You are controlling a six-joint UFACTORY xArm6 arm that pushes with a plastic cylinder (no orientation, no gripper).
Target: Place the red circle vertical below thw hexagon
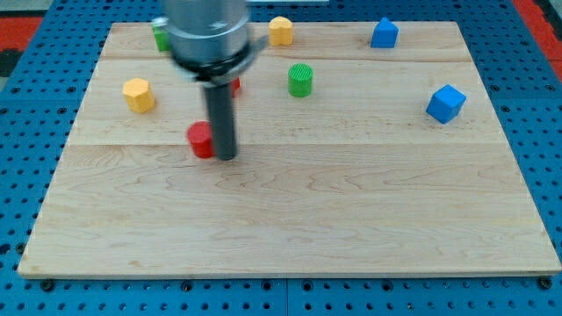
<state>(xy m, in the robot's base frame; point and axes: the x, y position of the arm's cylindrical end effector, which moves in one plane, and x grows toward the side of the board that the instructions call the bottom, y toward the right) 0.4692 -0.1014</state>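
A red circle block (201, 139) lies on the wooden board left of centre. My tip (226, 157) is moving low over the board right against the red block's right side. A yellow hexagon block (138, 94) sits up and to the left of the red block. A second red block (234, 85) shows only as a sliver behind the rod, above the red circle.
A green round block (300, 79) stands right of the rod. A yellow block (280, 31) and a blue block (384, 33) sit near the top edge. A blue cube (446, 103) is at the right. A green block (162, 37) is partly hidden at top left.
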